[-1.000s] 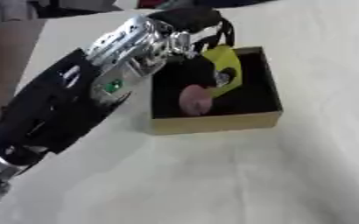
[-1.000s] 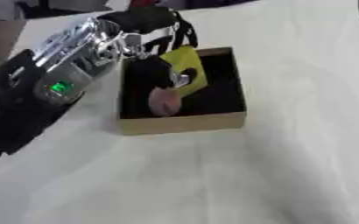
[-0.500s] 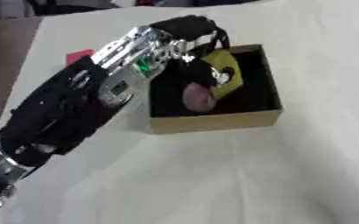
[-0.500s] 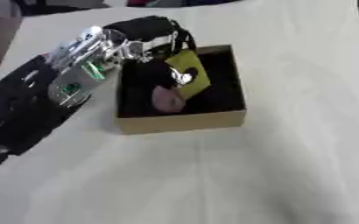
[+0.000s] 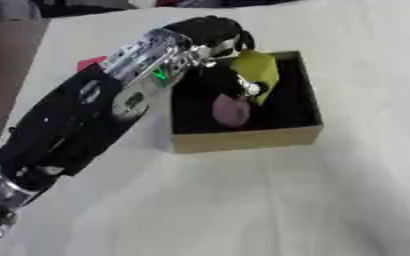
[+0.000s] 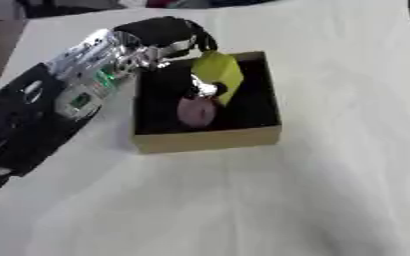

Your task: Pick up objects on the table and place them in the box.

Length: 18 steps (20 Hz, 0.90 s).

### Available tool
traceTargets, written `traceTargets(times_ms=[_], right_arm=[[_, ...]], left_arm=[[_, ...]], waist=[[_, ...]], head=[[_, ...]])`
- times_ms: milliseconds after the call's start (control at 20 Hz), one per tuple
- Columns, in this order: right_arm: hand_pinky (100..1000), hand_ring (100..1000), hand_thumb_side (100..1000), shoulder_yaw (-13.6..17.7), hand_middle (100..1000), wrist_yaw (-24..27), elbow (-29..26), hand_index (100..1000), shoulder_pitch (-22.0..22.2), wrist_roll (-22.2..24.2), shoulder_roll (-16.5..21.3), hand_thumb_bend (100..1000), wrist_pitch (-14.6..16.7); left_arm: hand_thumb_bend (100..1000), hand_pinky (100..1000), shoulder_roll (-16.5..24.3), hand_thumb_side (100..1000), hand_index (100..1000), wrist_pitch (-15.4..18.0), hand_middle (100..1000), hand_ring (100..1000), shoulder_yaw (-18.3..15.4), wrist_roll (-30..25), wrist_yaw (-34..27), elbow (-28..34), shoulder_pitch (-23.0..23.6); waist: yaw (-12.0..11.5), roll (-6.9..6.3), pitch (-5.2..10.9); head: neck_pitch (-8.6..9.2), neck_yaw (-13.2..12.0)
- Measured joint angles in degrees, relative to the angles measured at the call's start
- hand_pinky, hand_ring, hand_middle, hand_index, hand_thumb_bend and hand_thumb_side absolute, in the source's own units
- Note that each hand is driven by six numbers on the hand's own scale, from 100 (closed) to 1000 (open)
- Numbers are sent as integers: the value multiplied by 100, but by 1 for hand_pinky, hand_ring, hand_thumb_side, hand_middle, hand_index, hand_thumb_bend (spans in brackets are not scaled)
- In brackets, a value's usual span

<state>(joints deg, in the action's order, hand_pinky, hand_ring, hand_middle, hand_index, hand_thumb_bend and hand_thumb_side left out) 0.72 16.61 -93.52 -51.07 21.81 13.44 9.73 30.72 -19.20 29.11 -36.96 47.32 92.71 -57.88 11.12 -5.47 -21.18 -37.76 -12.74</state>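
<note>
Left eye view: left hand (image 5: 219,47) grasping a yellow object (image 5: 255,75) over the box (image 5: 243,141), best lowered beside the pink object (image 5: 230,111) below before letting go

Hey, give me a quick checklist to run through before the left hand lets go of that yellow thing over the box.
1. Yellow object is over the box opening: ok.
2. Left hand holds it, fingers curled round its top: ok.
3. Pink object already lies inside the box: ok.
4. Bare black floor left beside the pink object: ok, on the right.
5. Yellow object touching the box floor: cannot tell.
6. Right hand out of the way: ok, it shows only at the right eye view's right edge.
</note>
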Motion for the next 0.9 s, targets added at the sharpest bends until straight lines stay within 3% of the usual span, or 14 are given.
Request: traceTargets(times_ms=[550, 600, 650, 900], right_arm=[[979, 853, 769, 32, 623, 1, -35, 713, 49, -33, -10, 100, -5], [978, 853, 772, 32, 623, 1, -35, 712, 61, -37, -11, 100, -1], [978, 853, 769, 33, 623, 1, -35, 712, 68, -44, -16, 100, 4], [977, 852, 768, 56, 623, 1, -52, 712, 107, -81, -51, 100, 15]], left_arm=[[304, 649, 157, 813, 860, -468, 687, 746, -481, -296, -564, 1412, 45], [250, 639, 168, 878, 852, -502, 675, 734, -518, -304, -616, 1499, 49], [274, 637, 184, 815, 850, -539, 671, 731, -557, -311, -683, 1589, 61], [244, 643, 352, 788, 853, -727, 681, 738, -845, -257, -1011, 1999, 167]], waist=[[-99, 77, 75], [-107, 84, 77], [-117, 88, 83], [-177, 128, 154]], head=[[-49, 32], [-49, 33], [-50, 35], [-61, 59]])
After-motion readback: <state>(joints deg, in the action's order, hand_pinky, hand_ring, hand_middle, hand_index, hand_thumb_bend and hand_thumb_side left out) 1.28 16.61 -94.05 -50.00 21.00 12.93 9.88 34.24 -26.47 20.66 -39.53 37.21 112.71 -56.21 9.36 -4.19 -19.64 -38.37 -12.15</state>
